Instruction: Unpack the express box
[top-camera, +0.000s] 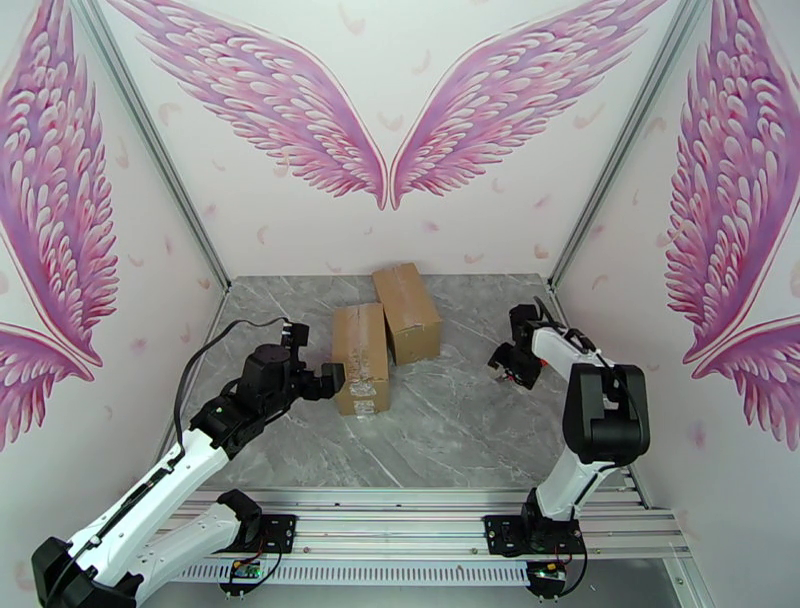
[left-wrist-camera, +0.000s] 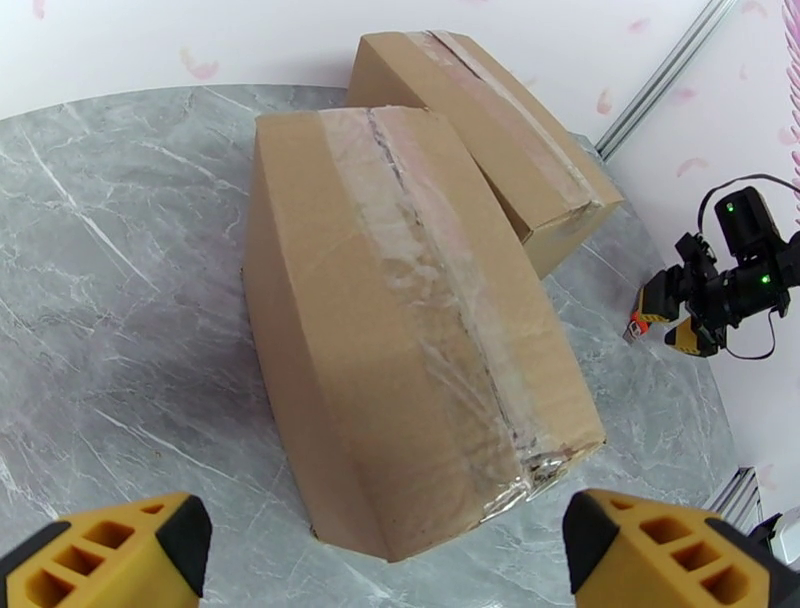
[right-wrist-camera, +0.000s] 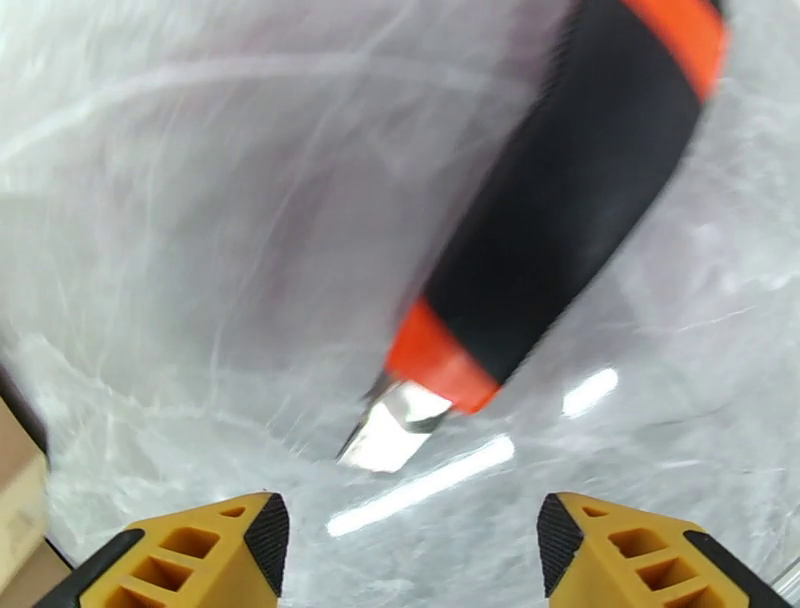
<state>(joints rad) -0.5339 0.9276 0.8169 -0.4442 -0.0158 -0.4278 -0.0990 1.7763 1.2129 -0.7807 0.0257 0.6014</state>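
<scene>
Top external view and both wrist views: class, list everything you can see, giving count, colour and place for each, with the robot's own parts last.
table: one, grey marble, under everything
cardboard boxes: two, brown, clear tape along the tops, mid-table, the second behind and to the right of the first
utility knife: one, black handle with orange bands and a silver blade, over the table's right side, blurred
wing murals: pink on white, on the back and side walls
left gripper: one, yellow fingers with black tips, open, at the nearer box's end
right gripper: one, same colours, open, fingertips just short of the knife
</scene>
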